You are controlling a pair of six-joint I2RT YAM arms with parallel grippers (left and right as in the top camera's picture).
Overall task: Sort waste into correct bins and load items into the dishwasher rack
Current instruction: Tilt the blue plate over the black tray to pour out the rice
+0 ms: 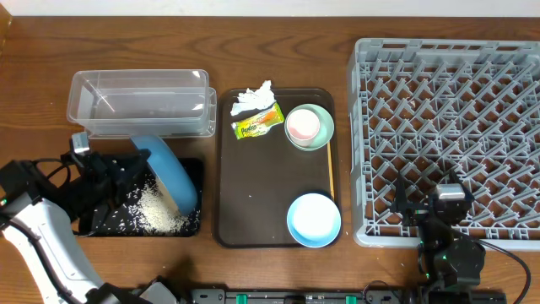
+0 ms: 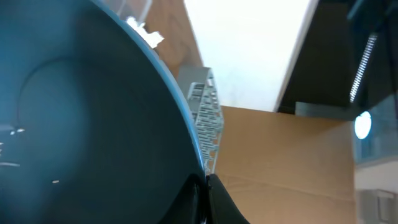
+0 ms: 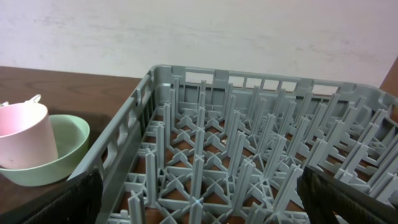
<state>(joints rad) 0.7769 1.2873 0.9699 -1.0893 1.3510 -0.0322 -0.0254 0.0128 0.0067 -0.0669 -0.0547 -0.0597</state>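
Left wrist sees mostly the dark-blue dish (image 2: 81, 124) my left gripper (image 2: 205, 190) pinches; rice (image 1: 160, 213) dots the black tray (image 1: 191, 167); my right gripper (image 3: 199, 199) gapes, facing the rack (image 3: 249, 155).

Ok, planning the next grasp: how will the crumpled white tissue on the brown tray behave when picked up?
The crumpled white tissue looks thin and creased, so it will likely squash and flop rather than hold shape. It seems very light, so a nudge would probably shift it. It appears to touch the yellow-green printed snack wrapper, which might get dragged along.
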